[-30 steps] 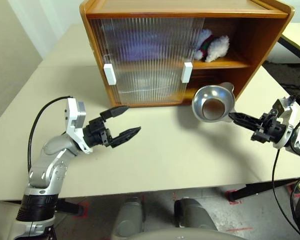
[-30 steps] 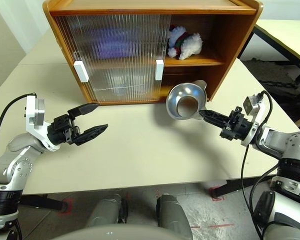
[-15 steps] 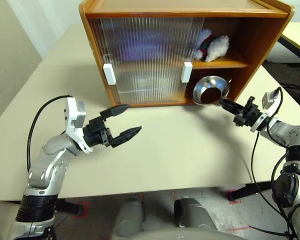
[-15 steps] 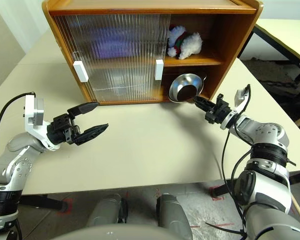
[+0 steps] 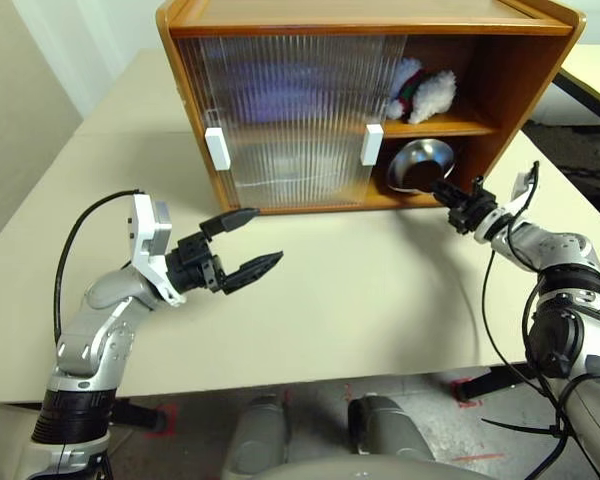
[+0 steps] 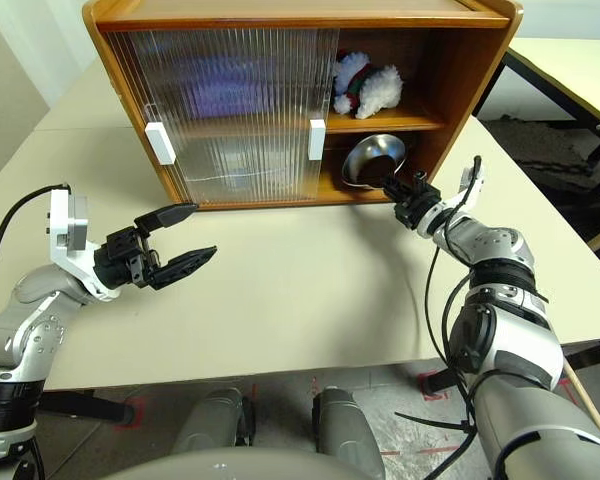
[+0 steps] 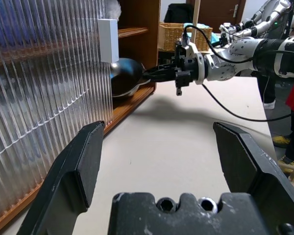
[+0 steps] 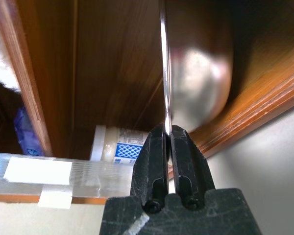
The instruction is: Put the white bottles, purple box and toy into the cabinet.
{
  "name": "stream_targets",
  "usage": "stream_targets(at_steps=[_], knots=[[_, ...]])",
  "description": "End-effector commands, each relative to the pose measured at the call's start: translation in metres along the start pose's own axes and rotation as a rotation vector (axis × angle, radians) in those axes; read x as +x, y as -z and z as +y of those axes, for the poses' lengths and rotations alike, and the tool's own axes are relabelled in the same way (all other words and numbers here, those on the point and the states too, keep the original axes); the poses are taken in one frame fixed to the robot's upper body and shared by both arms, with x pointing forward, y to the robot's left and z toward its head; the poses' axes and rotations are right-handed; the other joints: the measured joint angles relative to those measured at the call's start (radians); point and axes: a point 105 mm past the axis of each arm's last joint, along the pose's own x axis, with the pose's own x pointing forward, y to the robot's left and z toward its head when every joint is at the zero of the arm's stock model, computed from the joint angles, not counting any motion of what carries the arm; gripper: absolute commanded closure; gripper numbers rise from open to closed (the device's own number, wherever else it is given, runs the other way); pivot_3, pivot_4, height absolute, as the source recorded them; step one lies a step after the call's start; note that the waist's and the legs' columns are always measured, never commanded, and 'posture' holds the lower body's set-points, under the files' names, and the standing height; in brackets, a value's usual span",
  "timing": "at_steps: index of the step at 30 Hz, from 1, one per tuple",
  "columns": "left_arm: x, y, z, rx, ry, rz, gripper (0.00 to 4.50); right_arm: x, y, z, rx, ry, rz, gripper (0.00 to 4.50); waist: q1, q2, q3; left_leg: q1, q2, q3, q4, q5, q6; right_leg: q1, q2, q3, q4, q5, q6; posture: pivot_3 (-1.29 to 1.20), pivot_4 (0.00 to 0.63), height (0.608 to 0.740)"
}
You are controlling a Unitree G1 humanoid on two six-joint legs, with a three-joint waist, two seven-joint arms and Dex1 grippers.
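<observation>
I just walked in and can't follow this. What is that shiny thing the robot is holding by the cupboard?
Find the wooden cabinet on the table. In its open lower right compartment, the right gripper pinches the rim of a metal bowl. It is the one shiny thing there; the toy sits on the shelf above.

Silver arms, black cables, black tools [image 5: 242, 244]

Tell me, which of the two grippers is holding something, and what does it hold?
The right gripper, at the cabinet's open lower shelf: its fingers are shut on the rim of the metal bowl. The left gripper is open with nothing between its fingers.
</observation>
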Motion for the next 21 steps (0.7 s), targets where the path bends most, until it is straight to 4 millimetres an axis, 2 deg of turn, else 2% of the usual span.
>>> stream_targets(at_steps=[1, 13, 21], knots=[[-0.001, 0.002, 0.000, 0.010, -0.006, 0.011, 0.00, 0.007, 0.008, -0.006, 0.005, 0.045, 0.012, 4.49, -0.002, 0.000, -0.001, 0.000, 0.000, 0.000, 0.000, 0.000, 0.000, 0.000, 0.000, 0.000, 0.000, 0.000, 0.000, 0.19, 0.012, 0.740], [0.002, 0.003, -0.002, 0.006, -0.005, 0.003, 0.00, 0.033, 0.014, 0.001, 0.033, 0.073, -0.057, 4.49, -0.003, 0.001, -0.001, 0.001, 0.000, 0.000, 0.000, 0.000, 0.000, 0.000, 0.000, 0.000, 0.001, 0.001, -0.001, 0.19, 0.013, 0.740], [0.002, 0.002, -0.002, 0.009, -0.003, 0.005, 0.00, 0.042, 0.019, 0.005, 0.049, 0.079, -0.074, 4.49, -0.005, 0.001, -0.001, 0.001, 0.001, 0.000, 0.000, 0.000, 0.000, 0.000, 0.000, -0.001, 0.001, 0.001, -0.002, 0.19, 0.012, 0.740]])
